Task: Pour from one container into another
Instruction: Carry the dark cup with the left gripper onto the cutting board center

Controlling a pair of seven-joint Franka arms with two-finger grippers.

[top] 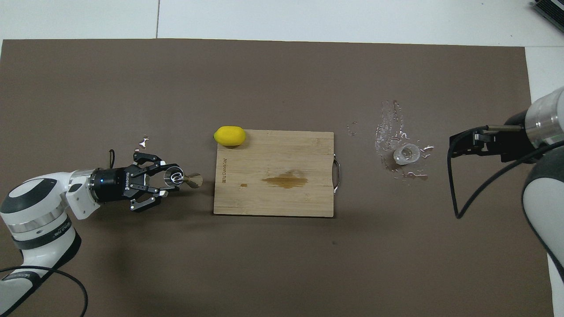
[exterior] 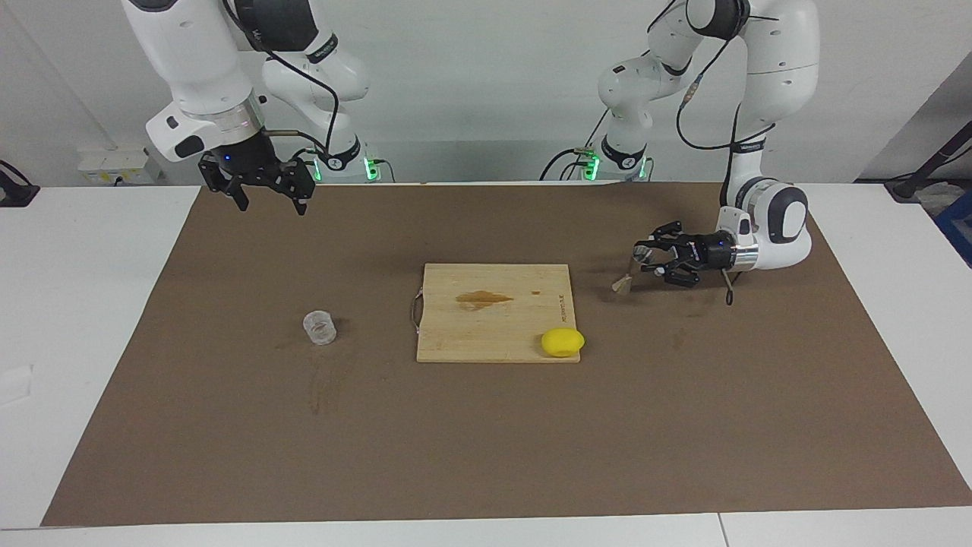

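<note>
- The left hand [exterior: 659, 262] is hanging low over the brown mat at the left arm's end of the tabletop [exterior: 91, 304], lying nearly horizontal, with its fingers gripping the steel jigger [exterior: 624, 279].
- In the overhead view the jigger [top: 184, 179] is lying tilted, one cone facing the camera between the fingers and the other cone pointing at 3 o'clock toward the cutting board [top: 273, 176].
- The glass tumbler [exterior: 320, 327] is standing upright on the mat toward the right arm's end, well apart from the jigger, with the board between them.
- From above, wet splashes are glinting around the tumbler [top: 406, 154], mostly from 9 to 12 o'clock of it.
- The right hand [exterior: 257, 182] is waiting raised, its fingers spread and gripping nothing; the tumbler is sitting at roughly 5 o'clock of it in the facing view.
- A lemon [exterior: 563, 342] is resting on the board's corner, and a brown stain is showing mid-board.
- Judging by this layout, no pouring is happening now: the two vessels are apart, so one must be carried to the other and tipped over it.
</note>
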